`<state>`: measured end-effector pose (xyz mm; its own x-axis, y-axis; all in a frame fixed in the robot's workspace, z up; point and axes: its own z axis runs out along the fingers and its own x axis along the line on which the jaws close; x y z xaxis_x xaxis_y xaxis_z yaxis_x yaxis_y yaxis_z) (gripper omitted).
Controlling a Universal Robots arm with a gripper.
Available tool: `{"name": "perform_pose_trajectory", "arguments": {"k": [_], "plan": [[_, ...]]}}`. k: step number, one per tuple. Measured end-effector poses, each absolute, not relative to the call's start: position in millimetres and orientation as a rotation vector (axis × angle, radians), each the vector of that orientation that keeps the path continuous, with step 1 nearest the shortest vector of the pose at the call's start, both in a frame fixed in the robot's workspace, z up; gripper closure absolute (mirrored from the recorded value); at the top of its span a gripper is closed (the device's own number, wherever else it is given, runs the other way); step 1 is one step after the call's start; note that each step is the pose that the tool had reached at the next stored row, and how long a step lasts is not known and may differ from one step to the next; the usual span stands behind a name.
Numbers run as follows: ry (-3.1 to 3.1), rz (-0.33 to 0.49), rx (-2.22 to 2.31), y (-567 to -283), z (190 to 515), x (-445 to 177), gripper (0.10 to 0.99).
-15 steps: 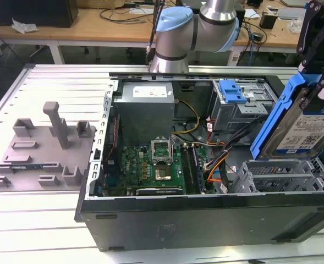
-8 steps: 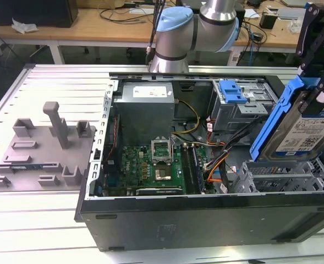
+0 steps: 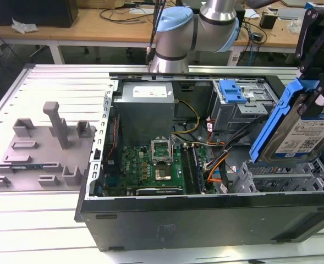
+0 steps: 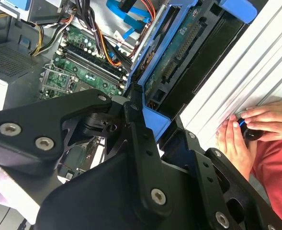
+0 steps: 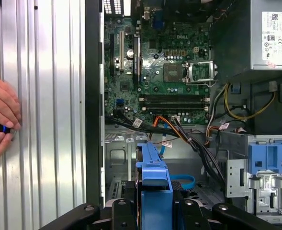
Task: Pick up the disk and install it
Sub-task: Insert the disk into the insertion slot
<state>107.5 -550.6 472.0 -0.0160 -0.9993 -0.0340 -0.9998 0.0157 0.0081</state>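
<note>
The disk (image 3: 302,129), a silver drive with a blue-and-white label and bright blue side rails, hangs tilted on edge over the open computer case (image 3: 206,212), at the exterior view's right. My black gripper (image 3: 317,94) is shut on its upper end. Below the disk lies the metal drive bay (image 3: 283,177) at the case's front corner. In the second wrist view my gripper (image 4: 148,117) clamps the blue rail, and the disk's (image 4: 179,52) circuit-board side faces the camera. In the first wrist view the disk (image 5: 152,175) shows edge-on between the fingers (image 5: 119,211).
Inside the case are the motherboard (image 3: 150,165), a power supply (image 3: 145,110), loose cables (image 3: 219,159) and a drive cage with a blue clip (image 3: 232,91). A grey fixture plate (image 3: 40,151) lies on the table at the exterior view's left. A person's hands (image 4: 255,125) rest beside the case.
</note>
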Motion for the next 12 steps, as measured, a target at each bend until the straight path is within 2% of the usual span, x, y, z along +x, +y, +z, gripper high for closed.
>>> {"name": "perform_pose_trajectory", "arguments": {"k": [12], "plan": [[2.225, 0.046, -2.191, -551.5, 466.1, 107.7, 0.718]]}}
